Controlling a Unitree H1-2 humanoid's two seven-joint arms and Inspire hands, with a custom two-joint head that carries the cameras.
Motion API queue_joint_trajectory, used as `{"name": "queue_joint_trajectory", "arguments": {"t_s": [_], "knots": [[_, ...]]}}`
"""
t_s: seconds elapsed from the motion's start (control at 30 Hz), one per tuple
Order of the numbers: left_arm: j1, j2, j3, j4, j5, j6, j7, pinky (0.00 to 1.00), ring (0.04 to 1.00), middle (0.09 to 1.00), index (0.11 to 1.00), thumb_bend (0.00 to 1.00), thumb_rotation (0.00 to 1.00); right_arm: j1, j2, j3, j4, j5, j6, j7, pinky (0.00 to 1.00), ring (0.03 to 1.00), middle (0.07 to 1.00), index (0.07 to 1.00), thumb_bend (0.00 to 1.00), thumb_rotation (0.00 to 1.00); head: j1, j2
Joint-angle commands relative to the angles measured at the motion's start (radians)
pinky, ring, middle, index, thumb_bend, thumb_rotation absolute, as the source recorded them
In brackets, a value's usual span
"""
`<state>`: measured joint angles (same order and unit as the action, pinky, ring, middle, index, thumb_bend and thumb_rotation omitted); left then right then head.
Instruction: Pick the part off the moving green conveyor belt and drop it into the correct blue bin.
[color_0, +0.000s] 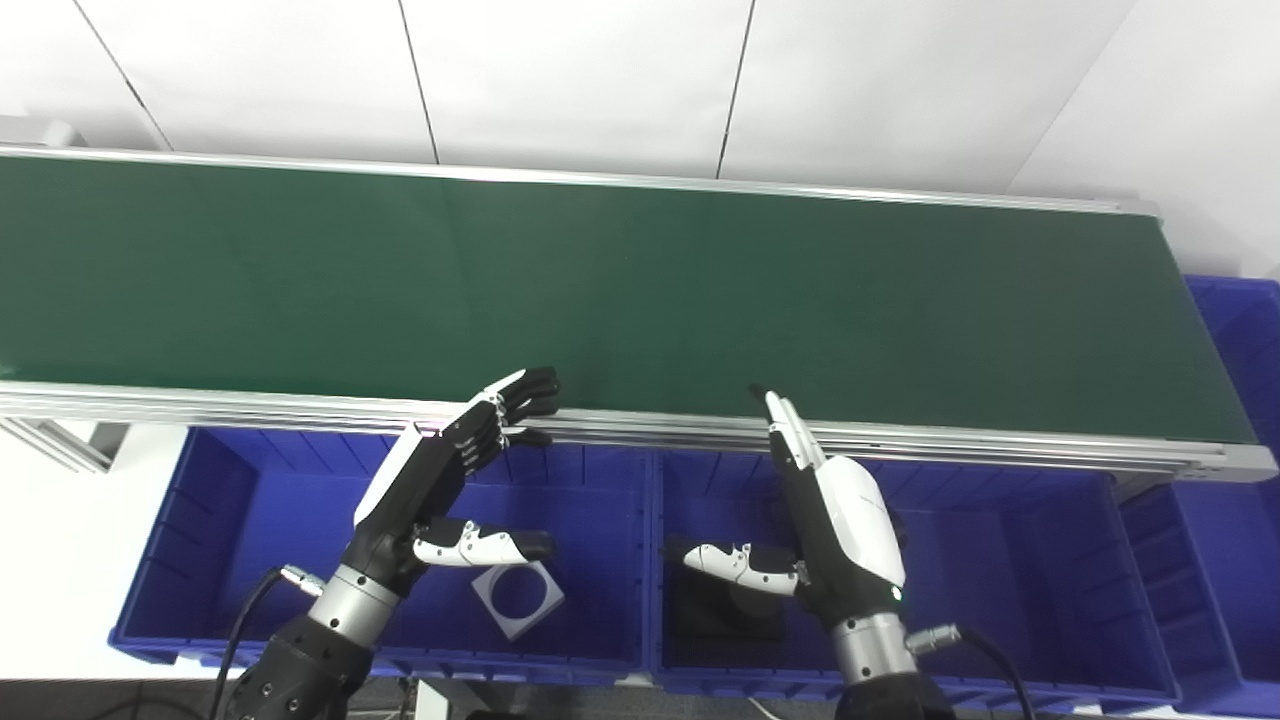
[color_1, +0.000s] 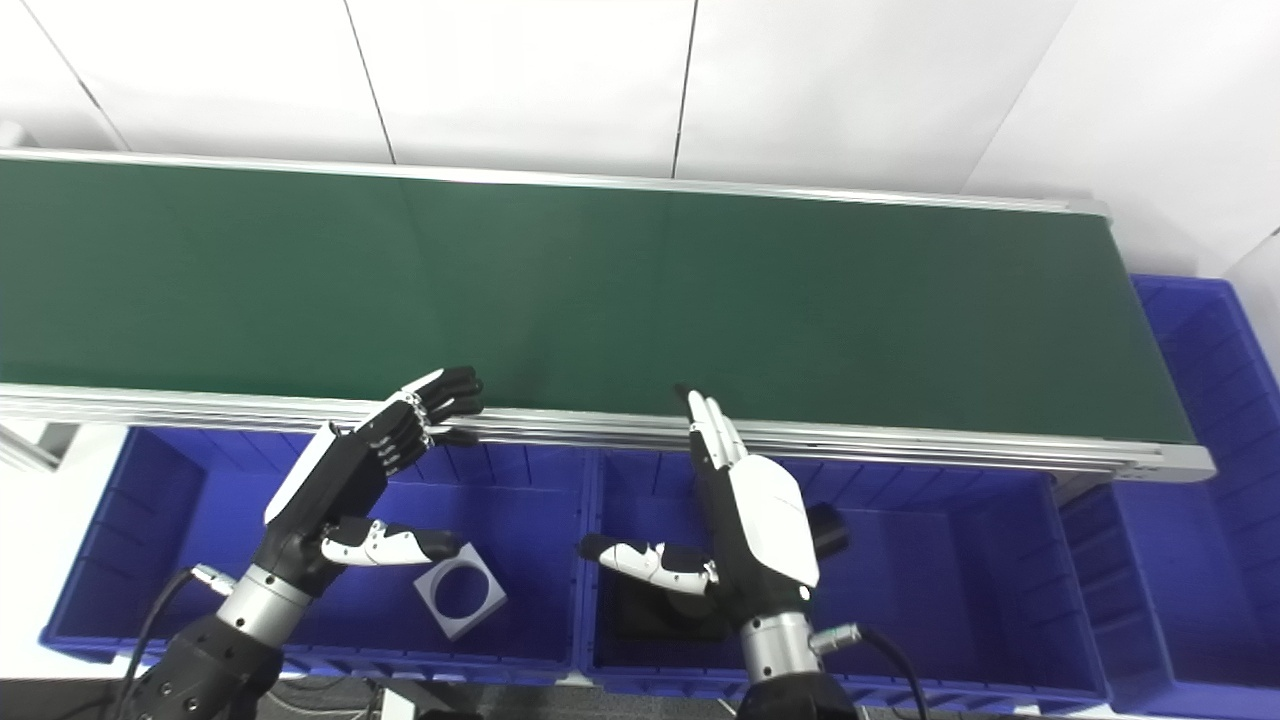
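Blue bins sat nearest: left bin (color_0: 250, 520) held a grey square part (color_0: 518, 598), middle bin (color_0: 1000, 560) a black part (color_0: 720, 610). Left hand (color_0: 440, 480) and right hand (color_0: 830, 520) hovered over them, both spread wide and empty. Green belt (color_0: 640, 290) at 12 o'clock carried no part (none visible). Best to wait with fingers spread at the near rail, then close only once a part arrived.

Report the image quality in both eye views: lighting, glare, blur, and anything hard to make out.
Left eye view: even, bright light; the conveyor belt is matte with no glare; both hands sharp, the left hand open, the right hand open. Right eye view: same soft light; the grey part reads clearly, but the black part is dark against its bin, its shape hard to make out.
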<state>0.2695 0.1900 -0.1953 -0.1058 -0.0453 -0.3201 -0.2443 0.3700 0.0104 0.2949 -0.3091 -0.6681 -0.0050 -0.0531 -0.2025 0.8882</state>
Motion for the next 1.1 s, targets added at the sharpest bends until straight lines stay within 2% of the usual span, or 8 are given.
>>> {"name": "queue_joint_trajectory", "arguments": {"t_s": [0.0,0.13,0.3,0.5,0.8,1.07], "knots": [[0.001,-0.005,0.001,-0.009,-0.004,-0.046,-0.004,0.73,0.849,0.883,0.877,0.89,0.38,0.009,0.011,0.001,-0.002,0.081,-0.111,-0.052,0.82,0.943,0.97,1.0,0.68,0.45,0.006,-0.006],[0.007,-0.012,-0.003,0.004,0.019,-0.069,0.002,0.72,0.846,0.886,0.878,0.89,0.39,0.022,0.01,-0.002,0.032,0.217,-0.188,-0.06,0.78,0.901,0.938,0.987,0.68,0.46,0.015,-0.014],[0.01,-0.02,-0.004,0.023,0.018,-0.091,-0.001,0.72,0.855,0.891,0.873,0.88,0.39,0.024,0.003,0.002,0.059,0.29,-0.228,-0.047,0.76,0.865,0.912,0.976,0.72,0.49,0.03,-0.028],[0.013,-0.032,-0.002,0.038,0.023,-0.108,0.003,0.72,0.854,0.888,0.869,0.89,0.39,0.023,-0.013,0.007,0.075,0.352,-0.239,-0.02,0.76,0.842,0.885,0.979,0.79,0.54,0.041,-0.038],[0.026,-0.057,-0.001,0.033,0.023,-0.104,0.013,0.73,0.863,0.896,0.876,0.88,0.36,0.009,-0.042,-0.003,0.1,0.503,-0.286,0.04,0.72,0.805,0.835,0.947,0.85,0.52,0.077,-0.046],[0.039,-0.087,-0.005,0.032,0.061,-0.126,0.032,0.74,0.853,0.903,0.894,0.87,0.35,0.004,-0.047,-0.023,0.105,0.548,-0.285,0.055,0.75,0.804,0.823,0.932,0.85,0.52,0.098,-0.053]]}}
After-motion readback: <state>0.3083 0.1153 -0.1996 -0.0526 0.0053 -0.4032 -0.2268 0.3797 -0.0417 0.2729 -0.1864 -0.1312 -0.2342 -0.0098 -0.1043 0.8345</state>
